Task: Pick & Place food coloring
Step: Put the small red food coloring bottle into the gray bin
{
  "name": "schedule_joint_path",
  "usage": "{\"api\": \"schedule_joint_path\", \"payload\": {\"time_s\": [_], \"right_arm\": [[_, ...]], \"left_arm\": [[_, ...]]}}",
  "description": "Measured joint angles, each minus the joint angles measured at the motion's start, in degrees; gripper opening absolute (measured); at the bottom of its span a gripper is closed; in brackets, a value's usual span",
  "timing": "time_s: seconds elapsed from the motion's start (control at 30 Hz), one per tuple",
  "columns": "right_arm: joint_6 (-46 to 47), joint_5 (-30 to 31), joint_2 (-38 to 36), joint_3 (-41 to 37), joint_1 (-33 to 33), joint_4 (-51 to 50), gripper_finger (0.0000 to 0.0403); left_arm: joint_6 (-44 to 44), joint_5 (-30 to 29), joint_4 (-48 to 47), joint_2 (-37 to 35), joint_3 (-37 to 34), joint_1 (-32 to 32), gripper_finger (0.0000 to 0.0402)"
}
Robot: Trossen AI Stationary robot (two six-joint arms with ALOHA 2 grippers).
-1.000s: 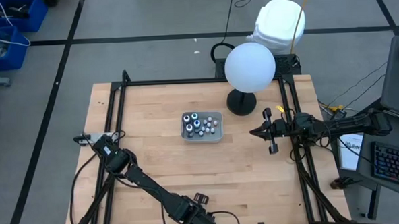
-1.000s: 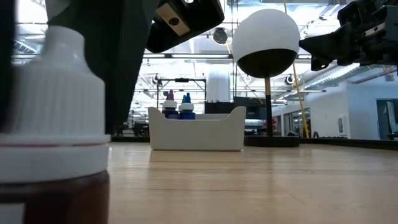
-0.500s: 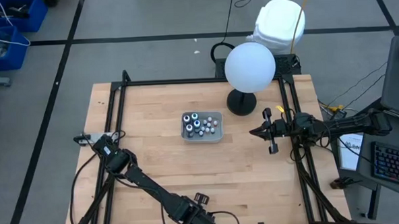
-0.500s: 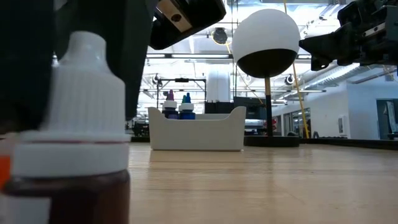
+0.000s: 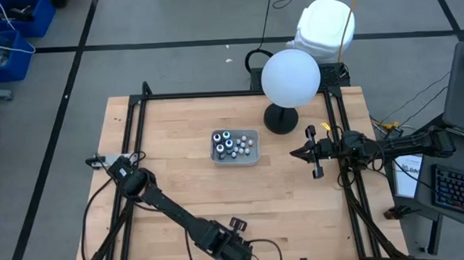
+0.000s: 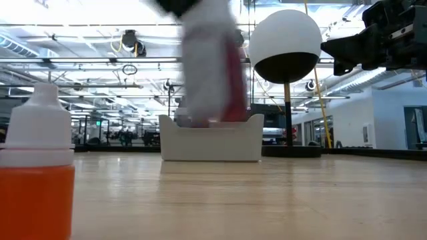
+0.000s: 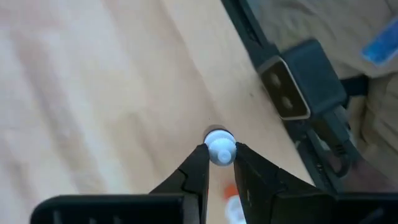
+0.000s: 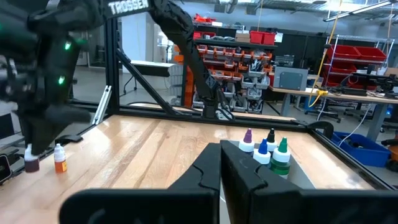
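From above, the left gripper (image 5: 235, 247) worked at the near edge of the pale wooden table (image 5: 177, 132), well apart from the small grey tray (image 5: 234, 146) of tiny capped food coloring bottles (image 5: 231, 144) at mid-table; the right gripper (image 5: 300, 152) waited off the tray's right side, clearly the nearer of the two to it.

At table height, an orange-filled, white-capped dropper bottle (image 6: 41, 170) stood upright on the wood close to the lens, while a blurred white-and-red shape (image 6: 210, 67) hung above the tray (image 6: 212, 140).

Past the left wrist, the two dark fingers (image 7: 194, 171) pinched the white cap of a small bottle (image 7: 219, 146), its long axis running along the camera's line of sight, cap towards the lens.

Past the right wrist, the right arm's fingers (image 8: 208, 171) were pressed together on nothing, with capped bottles (image 8: 264, 149) just beyond.
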Motion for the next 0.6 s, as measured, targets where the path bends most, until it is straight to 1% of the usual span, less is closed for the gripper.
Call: {"api": "schedule_joint_path", "payload": {"time_s": [0.1,0.23,0.33,0.5,0.6], "right_arm": [[0.01,0.0,0.0,0.01,0.02,-0.01,0.0],[0.0,0.0,0.0,0.02,0.01,-0.37,0.0],[0.0,-0.01,0.02,0.02,0.01,-0.48,0.0],[-0.02,0.0,0.02,0.02,0.0,-0.38,0.0],[-0.02,0.0,0.02,0.01,0.01,-0.41,0.0]], "left_arm": [[0.64,-2.32,-0.59,-2.58,0.0,0.81,0.007],[0.7,-6.11,-6.84,-6.86,0.0,1.9,0.0072],[1.79,-9.12,-9.5,-10.14,0.0,2.5,0.0065],[2.85,-9.85,-14.73,-14.94,0.0,4.43,0.0058],[2.84,-9.08,-14.62,-17.64,0.0,6.04,0.0063]]}}
